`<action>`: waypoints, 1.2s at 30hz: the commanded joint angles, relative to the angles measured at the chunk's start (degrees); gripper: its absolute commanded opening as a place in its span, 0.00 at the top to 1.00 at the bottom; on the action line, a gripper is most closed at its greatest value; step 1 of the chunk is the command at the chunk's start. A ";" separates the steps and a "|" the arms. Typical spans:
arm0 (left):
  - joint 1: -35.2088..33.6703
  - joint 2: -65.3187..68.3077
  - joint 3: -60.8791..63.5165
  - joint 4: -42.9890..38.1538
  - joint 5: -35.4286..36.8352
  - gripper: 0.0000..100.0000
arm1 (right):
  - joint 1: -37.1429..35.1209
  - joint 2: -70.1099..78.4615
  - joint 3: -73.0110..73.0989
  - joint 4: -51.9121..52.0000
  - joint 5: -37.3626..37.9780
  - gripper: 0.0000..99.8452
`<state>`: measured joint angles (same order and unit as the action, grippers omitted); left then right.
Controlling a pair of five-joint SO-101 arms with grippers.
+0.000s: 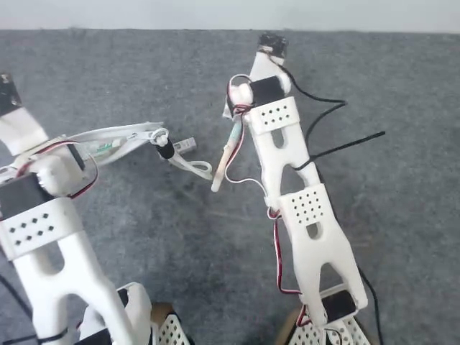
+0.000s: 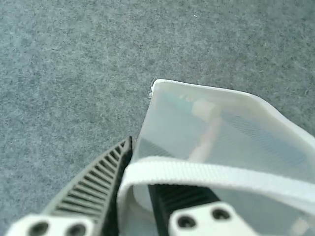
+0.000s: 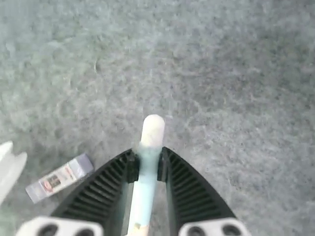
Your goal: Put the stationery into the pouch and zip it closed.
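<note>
Right hand (image 3: 146,161) of mine is closed snugly on a pale, smooth pen (image 3: 152,129). Its rounded tip pokes past my ribbed black fingers (image 3: 98,182) above the fuzzy grey table (image 3: 236,73), and a small boxy eraser (image 3: 59,178) lies nearby. From my left wrist, my left hand (image 2: 140,166) pinches the woven rim of the soft white mesh pouch (image 2: 221,132) (something pinkish shows through it). From above, the pouch sits left of the pen, with its strap loop (image 1: 192,167) near the pen's lower end. I judge the limp rim may sag shut, so the slick pen could snag or slip out.
</note>
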<state>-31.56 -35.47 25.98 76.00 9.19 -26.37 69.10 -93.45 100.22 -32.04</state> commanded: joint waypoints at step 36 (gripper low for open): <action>2.11 0.26 -1.45 -2.02 -0.09 0.99 | -4.18 -56.48 40.62 2.59 2.99 0.99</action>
<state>-29.63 -35.47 25.98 75.38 9.19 -29.63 19.25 -53.01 100.48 -29.32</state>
